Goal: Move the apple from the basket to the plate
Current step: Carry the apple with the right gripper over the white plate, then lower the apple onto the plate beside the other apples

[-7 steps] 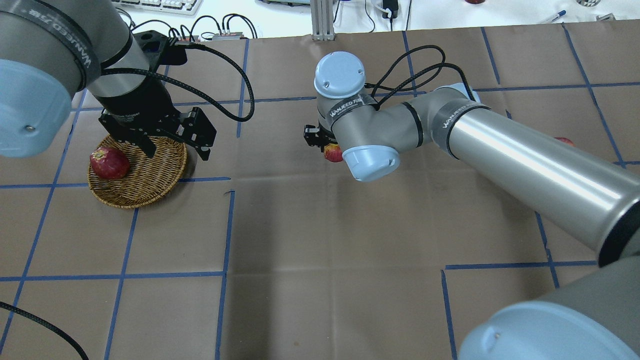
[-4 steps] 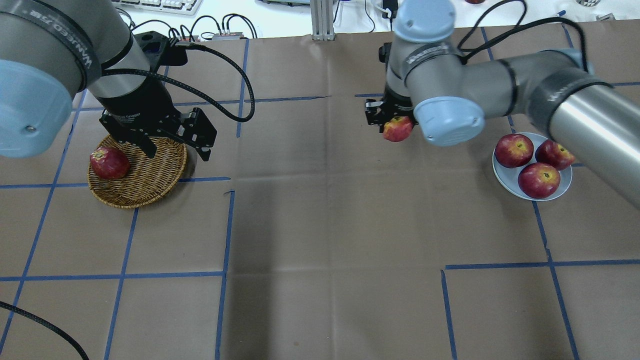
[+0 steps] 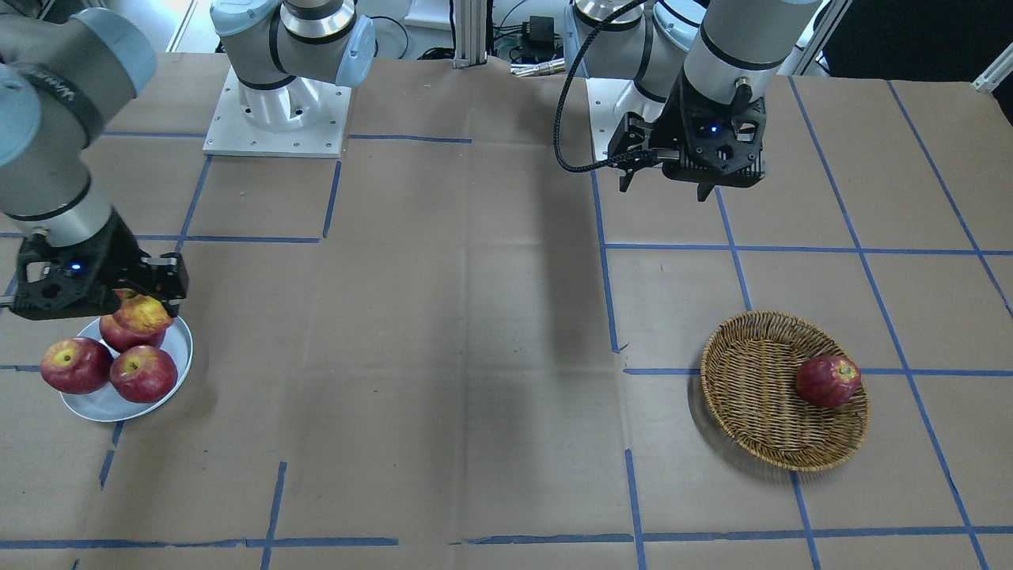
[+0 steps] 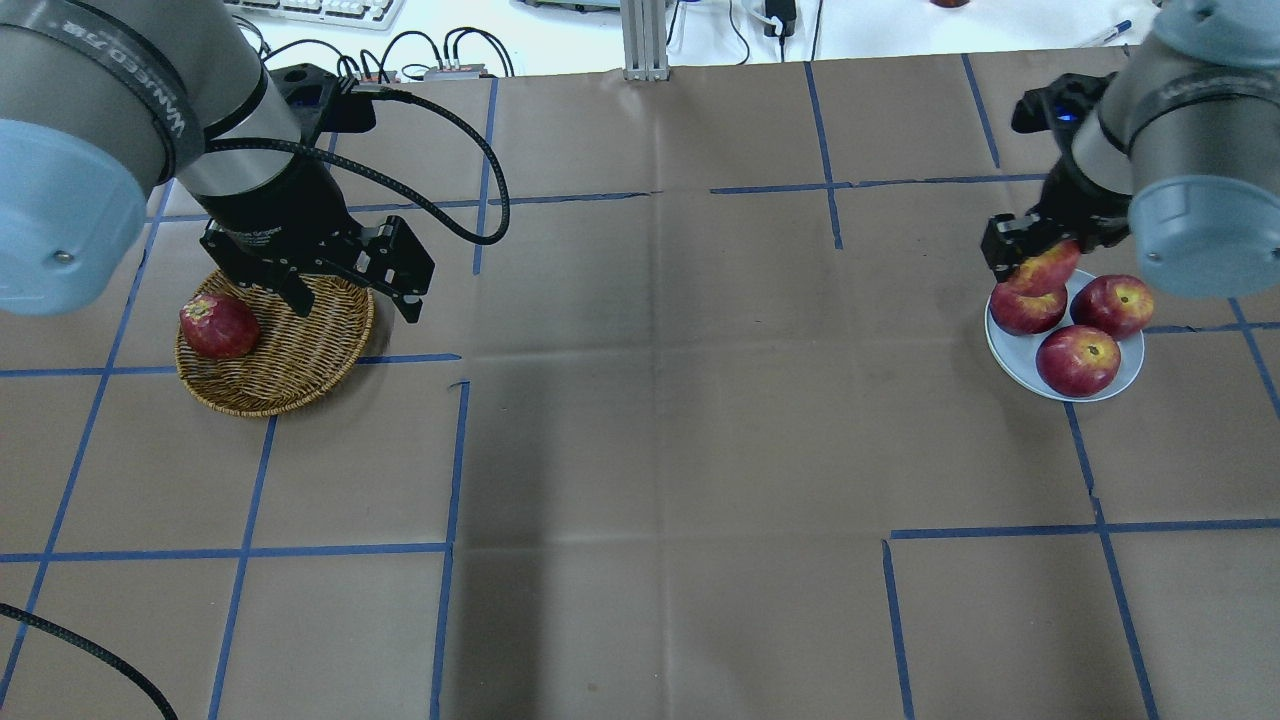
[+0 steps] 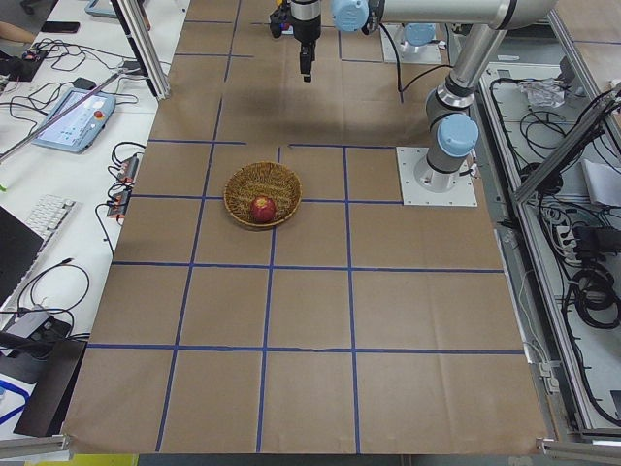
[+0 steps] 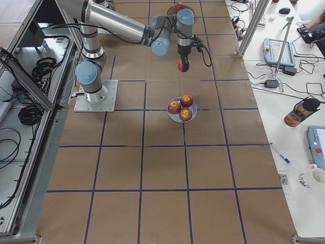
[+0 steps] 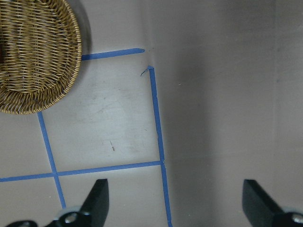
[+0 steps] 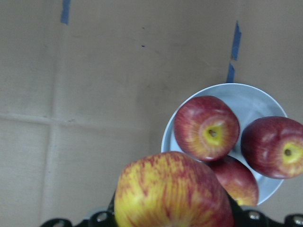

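Note:
My right gripper is shut on the pale red, yellow-streaked apple and holds it well above the table, near the left side of the grey-blue plate. The right wrist view shows the apple between the jaws, with the plate below. The wicker basket lies at the left and holds one dark red apple. My left gripper is open and empty, hovering high over bare table to the right of the basket; the basket shows in its wrist view.
Three red apples lie on the plate and fill most of it. Blue tape lines cross the brown paper table. Cables and a keyboard lie beyond the far edge.
My right arm has carried the streaked apple from the table's middle to the right, to high up near the plate's left side. The left arm and the basket have not moved.

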Robot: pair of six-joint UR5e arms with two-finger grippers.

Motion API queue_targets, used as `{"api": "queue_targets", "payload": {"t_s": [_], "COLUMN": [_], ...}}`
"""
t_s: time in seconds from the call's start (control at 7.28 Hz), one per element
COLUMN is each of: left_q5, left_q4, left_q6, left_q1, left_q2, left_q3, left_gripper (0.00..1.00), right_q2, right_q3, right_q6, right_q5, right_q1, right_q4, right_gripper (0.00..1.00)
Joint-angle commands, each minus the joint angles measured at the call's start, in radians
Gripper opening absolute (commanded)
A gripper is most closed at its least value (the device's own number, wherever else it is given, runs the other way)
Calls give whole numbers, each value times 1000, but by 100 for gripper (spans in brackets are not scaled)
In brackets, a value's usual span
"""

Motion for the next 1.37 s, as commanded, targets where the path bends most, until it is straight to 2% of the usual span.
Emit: {"api": "queue_targets", "payload": {"t_s": [0.0, 0.14, 0.27, 1.24], "left_q5": [0, 0, 0, 0], "left_q4": [0, 0, 0, 0], "left_q6": [0, 0, 0, 0], "left_q1": [0, 0, 0, 0], "left_q2": [0, 0, 0, 0], "left_q3": [0, 0, 0, -2], "left_gripper": [99, 99, 99, 99], "right_q2": [58, 111, 141, 175], "right_q3": [1, 1, -2, 4], "right_q6": [-138, -151, -152, -165], "right_q5": [4, 1, 1, -13], "right_q1": [-102, -102, -104, -128], "right_q4": [-21, -114, -141, -135], "right_gripper": [63, 63, 64, 64]}}
